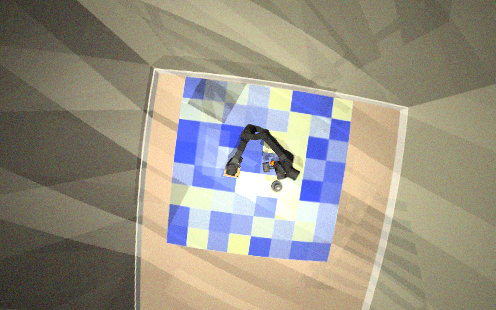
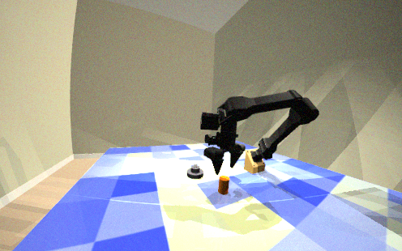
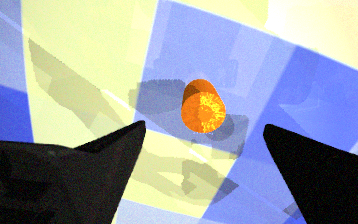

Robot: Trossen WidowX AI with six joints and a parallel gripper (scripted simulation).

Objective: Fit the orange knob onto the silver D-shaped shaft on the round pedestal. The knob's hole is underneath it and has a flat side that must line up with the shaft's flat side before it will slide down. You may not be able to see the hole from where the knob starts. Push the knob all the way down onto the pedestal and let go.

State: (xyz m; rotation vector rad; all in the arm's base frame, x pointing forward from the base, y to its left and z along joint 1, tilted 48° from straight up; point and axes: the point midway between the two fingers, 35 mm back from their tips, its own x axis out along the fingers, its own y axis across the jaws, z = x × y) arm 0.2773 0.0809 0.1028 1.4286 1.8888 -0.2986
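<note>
Your gripper [image 2: 225,170] [image 3: 204,127] is above the knob [image 1: 272,163] [image 2: 224,185] [image 3: 203,111], its fingers spread wide and holding nothing. The knob stands upright on the mat [image 1: 200,225] [image 2: 130,235] [image 3: 195,30], apart from the pedestal [image 1: 276,186] [image 2: 195,173], whose shaft [image 2: 195,166] is bare.

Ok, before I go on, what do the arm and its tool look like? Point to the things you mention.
The arm [image 1: 276,144] [image 2: 267,102] is matte black all over, with chunky, angular links joined by bulky joints. Its tool [image 1: 273,165] [image 2: 224,170] [image 3: 204,127] is black too, with two wedge-shaped fingers tapering to narrow tips. I can't make out any cables or markings.
</note>
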